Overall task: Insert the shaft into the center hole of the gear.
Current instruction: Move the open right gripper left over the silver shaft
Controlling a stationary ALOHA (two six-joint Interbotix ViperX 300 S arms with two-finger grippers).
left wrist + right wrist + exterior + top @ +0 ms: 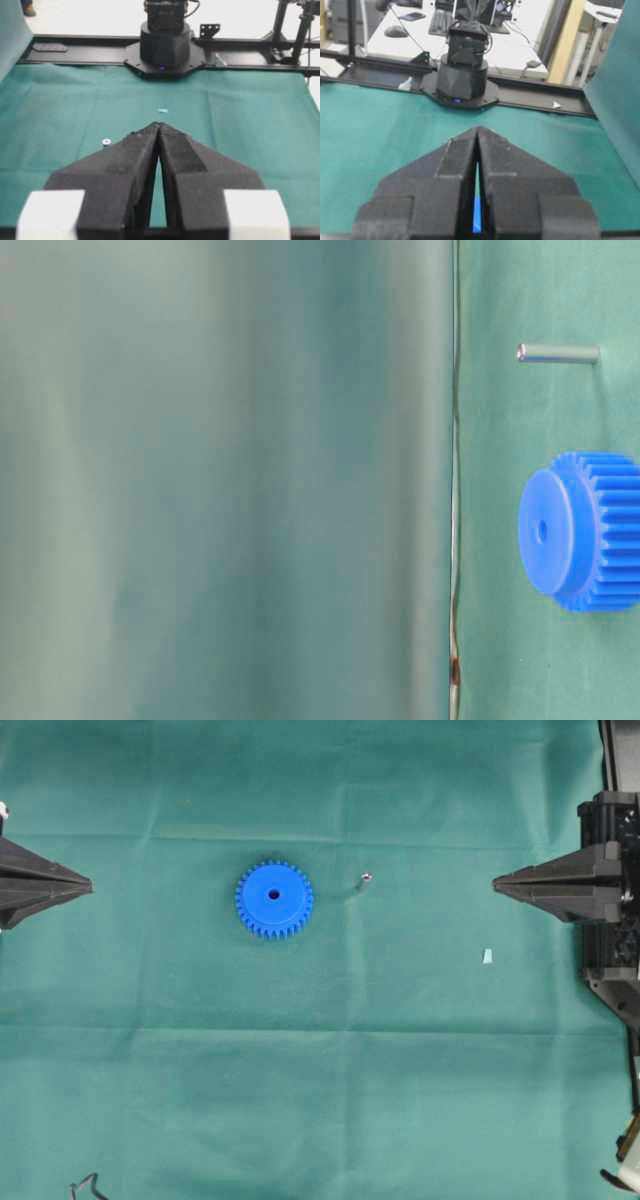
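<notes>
The shaft (367, 877) is standing on its end on the green cloth (320, 1100), so from overhead it's basically just a shiny dot with a little shadow; the table-level view shows its whole length, a plain silver pin (558, 353) with its long axis pointing straight up off the cloth. It sits around the middle of the cloth, a bit toward the far edge and slightly right of centre; the gear (274, 899) lies flat just to its left, near but not touching, hub up, with the center hole (274, 894) facing the ceiling and nothing in it yet.

Both arms are parked at opposite side edges; the left gripper (88, 885) has its jaws pressed together with nothing in them, and the right gripper (497, 882) is the same, tips meeting and empty; the wrist views show that clearly too, fingers (172, 145) touching only at the tips.

The bit that matters: the shaft is between the gear and the right gripper, almost level with that gripper's tip across the cloth; the right arm looks like the nearer one, with a clear straight run in, while the left would have to reach past the gear. Since the pin is already upright, same axis as the hole, it probably just needs a side-on pinch, a lift and a short shift over to the hub; knocking it over on approach seems like the main risk.

There's also a pale scrap (487, 956) near the right edge; not part of the job.
</notes>
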